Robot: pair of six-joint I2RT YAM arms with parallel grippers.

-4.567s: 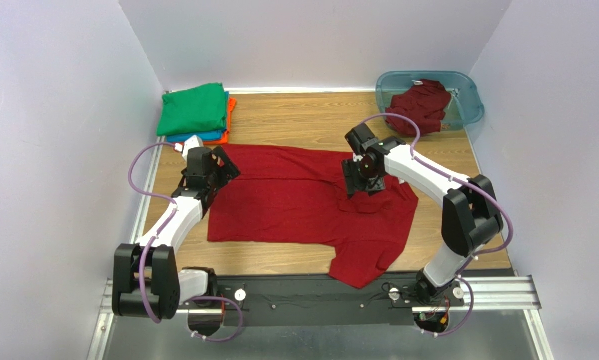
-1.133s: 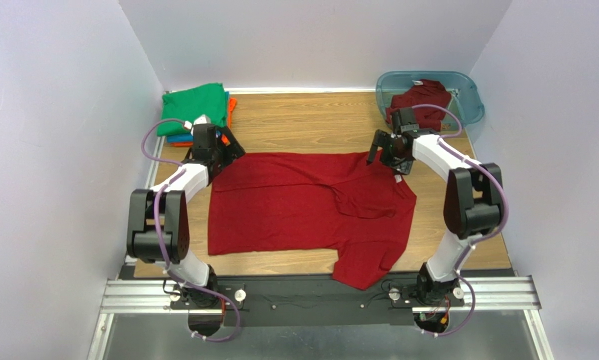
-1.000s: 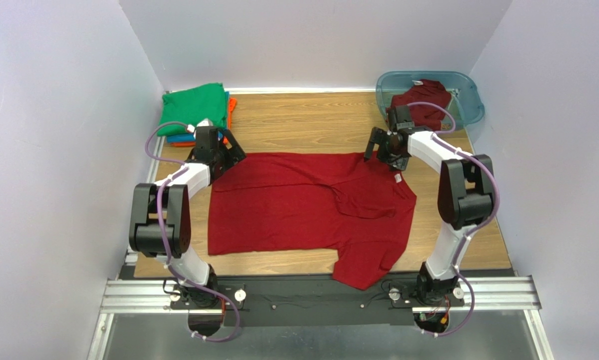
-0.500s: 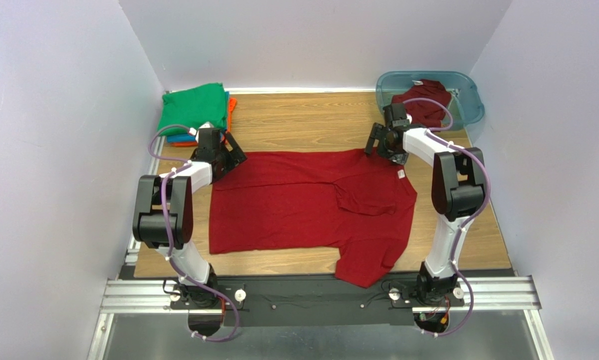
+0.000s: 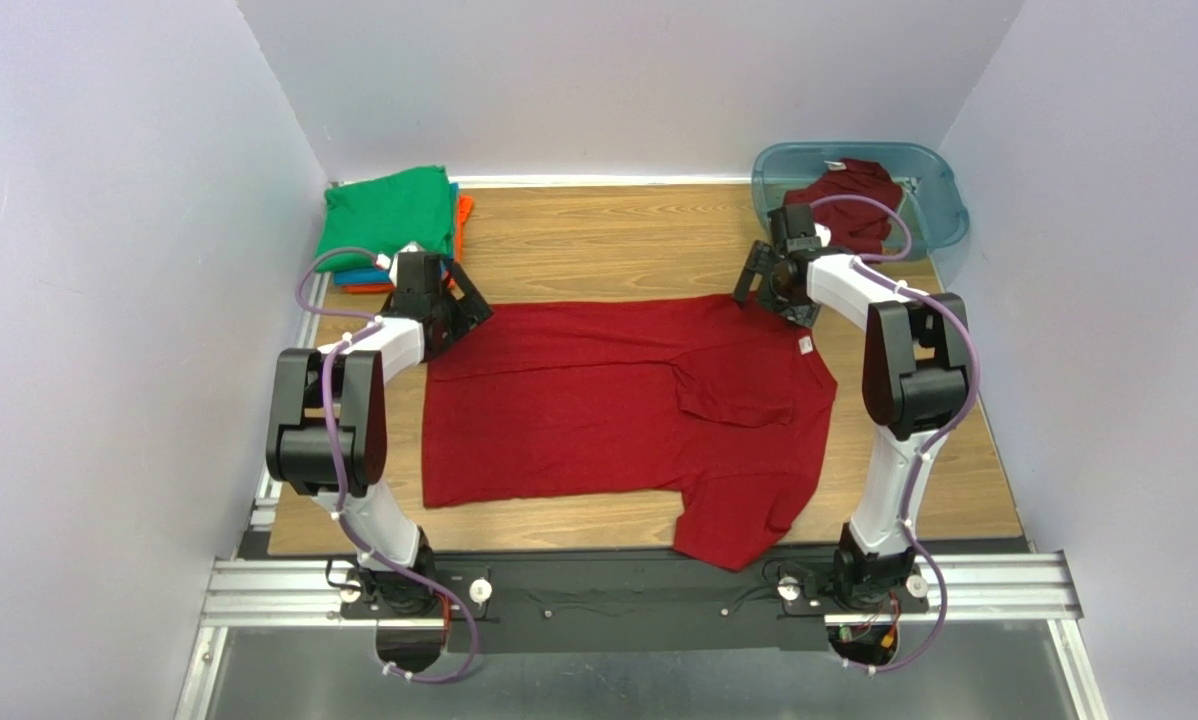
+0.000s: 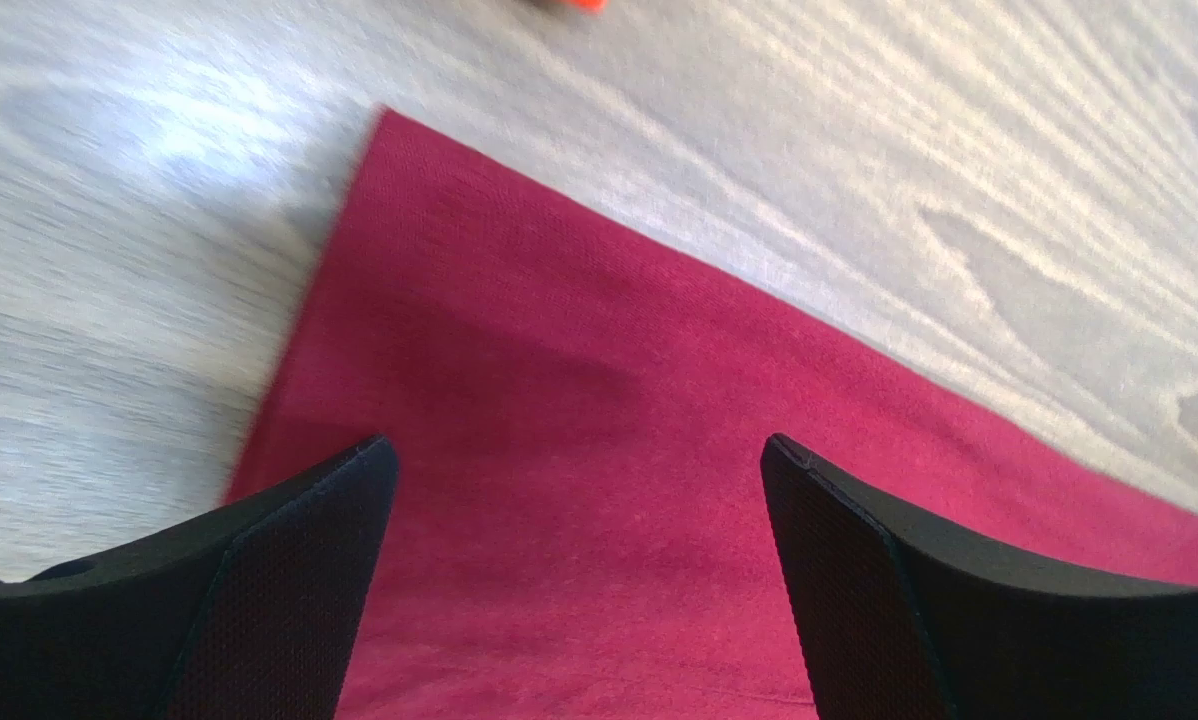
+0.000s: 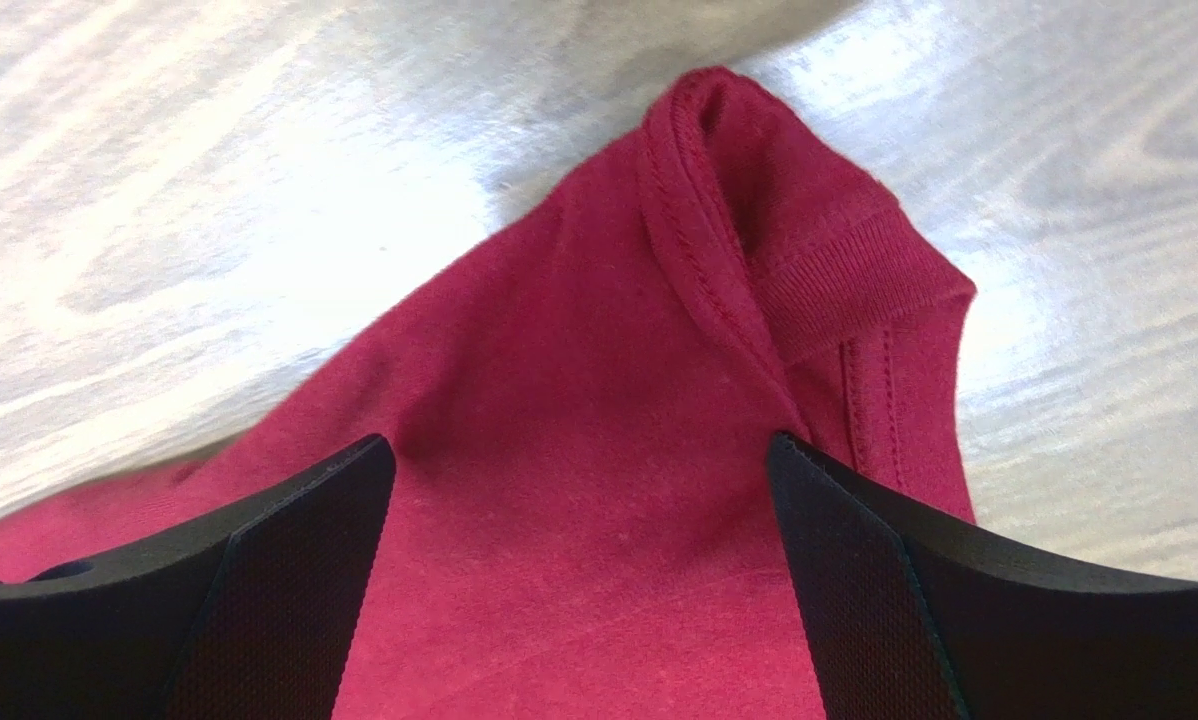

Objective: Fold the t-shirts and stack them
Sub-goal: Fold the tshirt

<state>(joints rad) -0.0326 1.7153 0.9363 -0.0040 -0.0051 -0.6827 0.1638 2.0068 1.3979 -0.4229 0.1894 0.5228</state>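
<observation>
**Top external view.** The spread dark red cotton t-shirt (image 5: 605, 405) lies flat on the wooden table (image 5: 620, 240). Its long axis runs left to right, with the hem to the left and the collar to the right. The left gripper (image 5: 448, 308) sits at the far hem corner and the right gripper (image 5: 763, 282) at the far collar corner, so each arm is nearest its own end of the far edge. Bare wood lies beyond that edge. The folded stack topped by a green t-shirt (image 5: 387, 218) is at far left. The translucent teal plastic tub (image 5: 936, 188), holding a second dark red t-shirt (image 5: 853, 203), is at far right.

**Left wrist view.** The left gripper (image 6: 572, 450) has its fingers apart, straddling the hem corner (image 6: 395, 165), which points away from it. No cloth is pinched.

**Right wrist view.** The right gripper (image 7: 578, 450) also has its fingers apart. The ribbed collar (image 7: 801, 255) lies just ahead, slightly raised.
</observation>
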